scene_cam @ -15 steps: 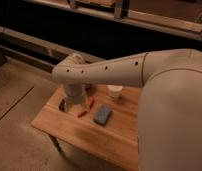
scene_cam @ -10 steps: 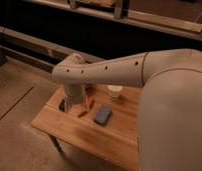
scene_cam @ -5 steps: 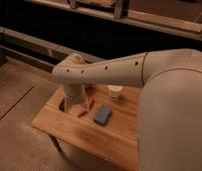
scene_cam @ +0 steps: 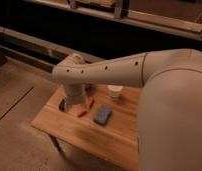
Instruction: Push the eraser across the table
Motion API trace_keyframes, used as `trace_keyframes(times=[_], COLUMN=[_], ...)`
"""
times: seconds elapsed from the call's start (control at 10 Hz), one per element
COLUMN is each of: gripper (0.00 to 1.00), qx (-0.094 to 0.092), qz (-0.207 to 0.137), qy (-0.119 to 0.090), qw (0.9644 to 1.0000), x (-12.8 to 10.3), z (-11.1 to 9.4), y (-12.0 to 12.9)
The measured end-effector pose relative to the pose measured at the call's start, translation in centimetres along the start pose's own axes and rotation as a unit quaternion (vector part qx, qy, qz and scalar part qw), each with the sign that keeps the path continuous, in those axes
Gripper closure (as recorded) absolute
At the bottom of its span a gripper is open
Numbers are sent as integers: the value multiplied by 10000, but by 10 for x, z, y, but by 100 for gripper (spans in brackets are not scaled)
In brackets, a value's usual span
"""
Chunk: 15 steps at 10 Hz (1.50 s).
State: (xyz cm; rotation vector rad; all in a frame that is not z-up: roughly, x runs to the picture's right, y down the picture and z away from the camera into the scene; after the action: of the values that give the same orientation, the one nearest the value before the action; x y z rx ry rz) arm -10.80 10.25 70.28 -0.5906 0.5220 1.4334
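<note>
My gripper (scene_cam: 70, 106) well above table (scene_cam: 69, 132), centre-left of frame, black eraser (scene_cam: 61, 104) below; its state I cannot tell. Orange marker (scene_cam: 87, 107), blue-grey pad (scene_cam: 102, 115) rightward.

The wooden tabletop (scene_cam: 79, 134), with the jaws well above one end, carries a dark eraser (scene_cam: 62, 104) below the jaws, a marker (scene_cam: 87, 108) near it, a pad (scene_cam: 102, 115) past the marker, and a cup (scene_cam: 114, 91) farther off.
</note>
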Motion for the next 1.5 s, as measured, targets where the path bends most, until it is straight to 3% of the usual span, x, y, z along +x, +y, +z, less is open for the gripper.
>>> trace_keyframes(times=[0.9, 1.3, 1.5], gripper=[35, 35, 35], qx=[45, 321, 333], qz=[94, 596, 805], qy=[6, -252, -391], qw=[9999, 9974, 9954], x=[-6, -59, -85], z=[-1, -17, -25], y=[0, 4, 2])
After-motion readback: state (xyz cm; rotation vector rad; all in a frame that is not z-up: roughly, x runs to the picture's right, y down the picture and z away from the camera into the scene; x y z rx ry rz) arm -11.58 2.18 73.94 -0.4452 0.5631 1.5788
